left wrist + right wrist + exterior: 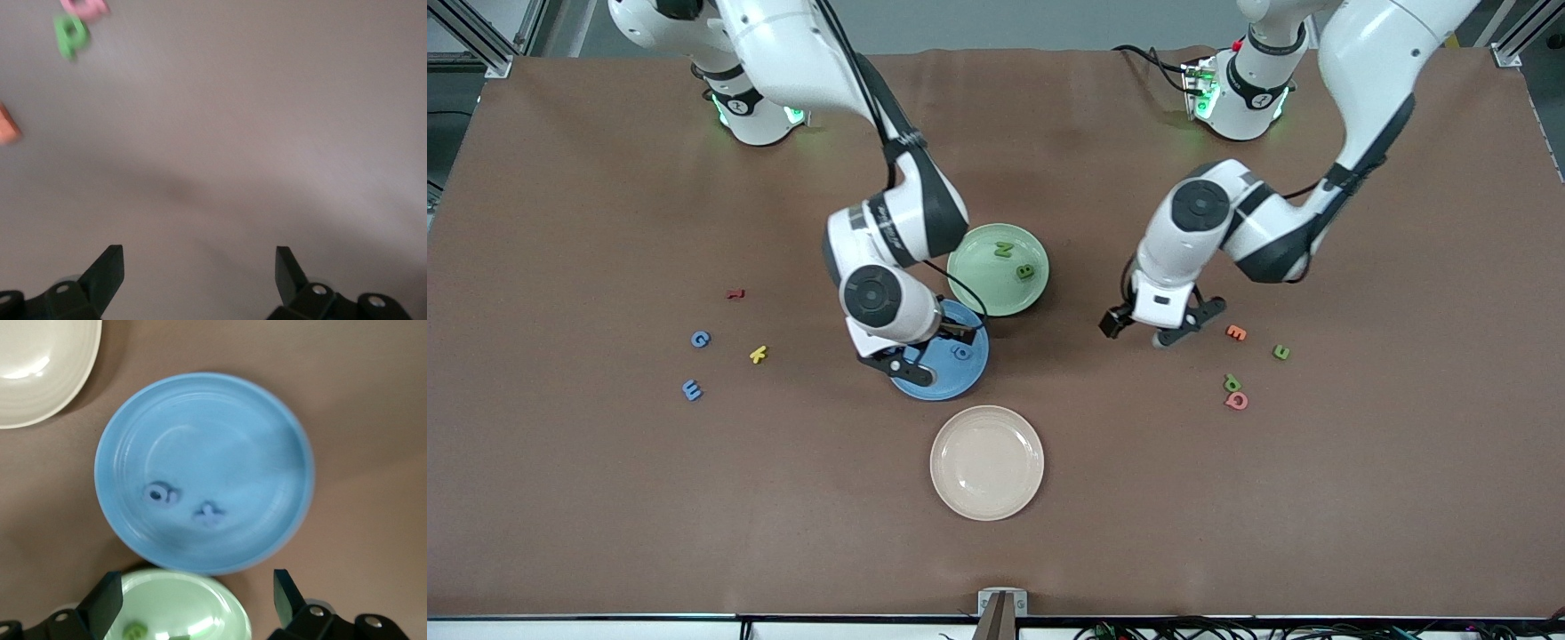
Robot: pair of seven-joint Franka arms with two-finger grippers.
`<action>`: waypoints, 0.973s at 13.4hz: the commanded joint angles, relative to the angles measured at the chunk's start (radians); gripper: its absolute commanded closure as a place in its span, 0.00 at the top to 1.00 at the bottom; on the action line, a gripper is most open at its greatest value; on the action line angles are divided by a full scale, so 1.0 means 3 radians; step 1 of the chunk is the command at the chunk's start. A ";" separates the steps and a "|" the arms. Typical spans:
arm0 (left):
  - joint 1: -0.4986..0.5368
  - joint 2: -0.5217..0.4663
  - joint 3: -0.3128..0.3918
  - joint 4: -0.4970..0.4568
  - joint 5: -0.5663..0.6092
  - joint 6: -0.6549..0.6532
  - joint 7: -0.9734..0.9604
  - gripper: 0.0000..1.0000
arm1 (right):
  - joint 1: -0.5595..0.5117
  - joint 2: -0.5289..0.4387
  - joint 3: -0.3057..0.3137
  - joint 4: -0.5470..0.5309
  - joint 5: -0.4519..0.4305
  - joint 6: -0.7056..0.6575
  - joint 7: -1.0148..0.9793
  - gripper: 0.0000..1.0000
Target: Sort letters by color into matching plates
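Letters half sorted, we judge: two in blue plate (960, 373) mid-frame, two in green plate (987, 284). Blue G (700, 339), E (692, 389) left; green pair (1232, 383) right. Right hand (197, 603) and left hand (200, 277): fingers apart, empty.

Bare desk (587, 498) lies open around the blue letters (694, 364), with only the yellow K (758, 355) at their three o'clock and a red letter at their one o'clock.
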 commanded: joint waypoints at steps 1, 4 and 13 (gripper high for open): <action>0.0270 -0.0010 -0.0018 -0.0002 0.0060 -0.0097 0.0568 1.00 | -0.0022 -0.0589 -0.0220 -0.0569 -0.0025 -0.0196 -0.0565 1.00; 0.0617 0.0026 -0.0018 -0.0022 0.0203 -0.0112 0.1232 1.00 | -0.0022 -0.1009 -0.0471 -0.1081 -0.0458 -0.0186 -0.1047 1.00; 0.1252 0.0512 -0.0008 0.0014 0.0710 -0.0066 0.1552 0.97 | -0.0160 -0.1225 -0.1290 -0.1737 -0.0838 0.0212 -0.2443 1.00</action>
